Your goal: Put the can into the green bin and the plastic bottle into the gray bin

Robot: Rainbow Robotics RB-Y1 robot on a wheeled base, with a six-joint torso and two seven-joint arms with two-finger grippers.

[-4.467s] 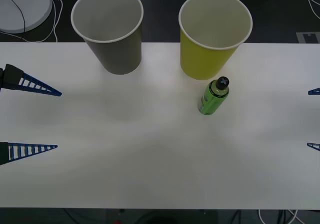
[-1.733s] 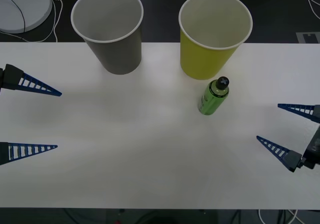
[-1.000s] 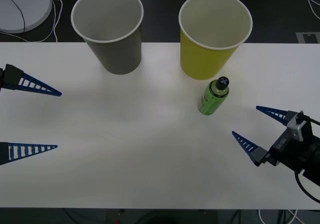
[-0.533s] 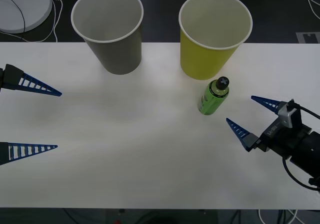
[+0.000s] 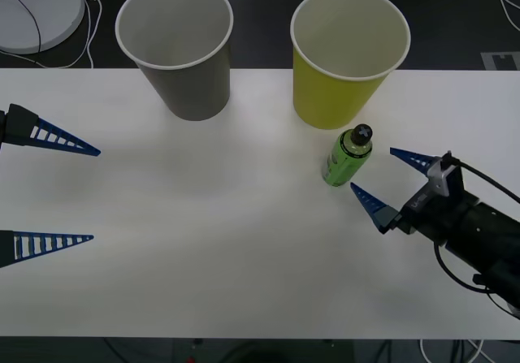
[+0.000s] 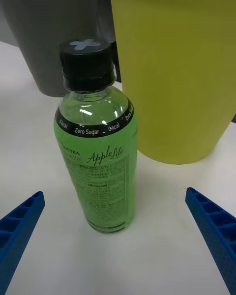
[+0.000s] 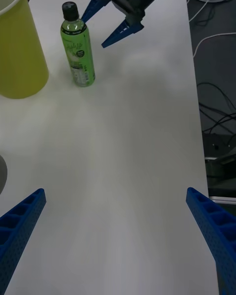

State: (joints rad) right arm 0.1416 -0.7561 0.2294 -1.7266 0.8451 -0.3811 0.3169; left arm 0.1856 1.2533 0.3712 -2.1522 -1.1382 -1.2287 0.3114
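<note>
The plastic bottle [image 5: 348, 157] [image 6: 96, 157] [image 7: 77, 49], bright green with a black cap, stands upright on the white table just in front of the green bin [image 5: 345, 62] [image 6: 177, 69]. To the left of that bin stands the gray bin [image 5: 179, 50] [image 6: 44, 34]. Both bins look empty. My right gripper [image 5: 371, 168] is open just right of the bottle. Its blue fingers [image 6: 19, 221] point at the bottle without touching it. My left gripper [image 5: 96, 194] waits open at the table's left edge. The can is out of view.
A round white device [image 5: 36, 6] with a cable lies beyond the table's far left corner. Cables [image 7: 216, 103] run over the dark floor past the table's right edge. Bare table [image 5: 227, 241] spreads between the two arms.
My right gripper has come in from the right edge, moving left and toward the bottle, still open. The bottle, both bins and the left gripper have not moved.
</note>
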